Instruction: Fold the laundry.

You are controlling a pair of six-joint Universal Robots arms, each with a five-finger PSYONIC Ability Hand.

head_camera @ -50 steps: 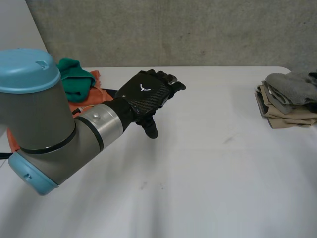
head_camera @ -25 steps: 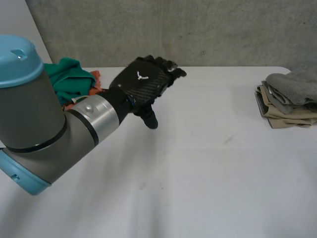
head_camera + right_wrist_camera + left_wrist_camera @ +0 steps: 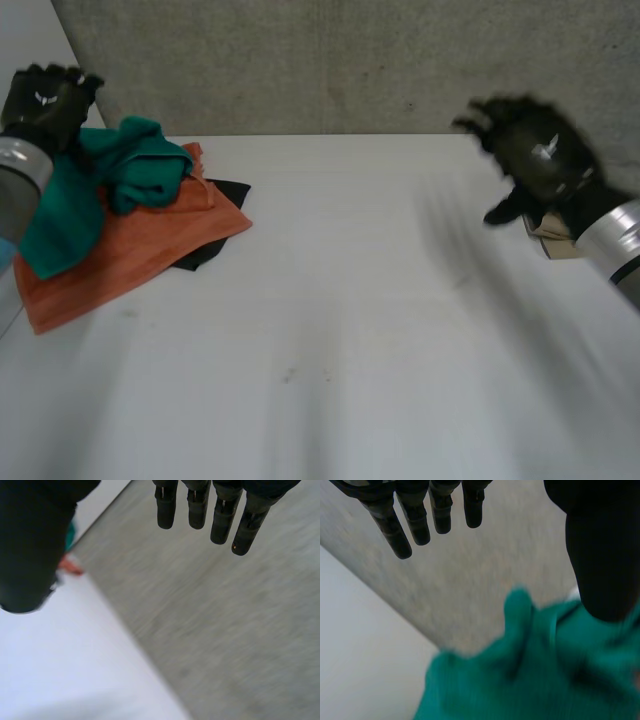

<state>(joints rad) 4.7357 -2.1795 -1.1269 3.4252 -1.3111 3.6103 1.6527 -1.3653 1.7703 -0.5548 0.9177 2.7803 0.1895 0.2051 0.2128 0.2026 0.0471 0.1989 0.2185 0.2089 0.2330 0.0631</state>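
Heaped just under the left hand [image 3: 45,95]: a crumpled green cloth [image 3: 125,165], lying on a spread orange towel [image 3: 130,245], with a black cloth [image 3: 215,215] peeking out beneath, all on the white table [image 3: 350,340].

Likely soft, light and limp. Bound to sag and slide rather than keep a shape. Best taken by a pinch at a corner or free edge, not grabbed in the bunched middle. Probably wise to lift it clear of the towel first, to avoid dragging that along.

Left hand raised above the pile, palm toward the green cloth, fingers [image 3: 415,520] straight and slightly apart, thumb set wide, holding nothing.

Right hand [image 3: 535,150] held high as well, well apart from the pile and just in front of a folded beige stack [image 3: 562,243]. Fingers [image 3: 220,515] straight, thumb wide, nothing in its grasp.
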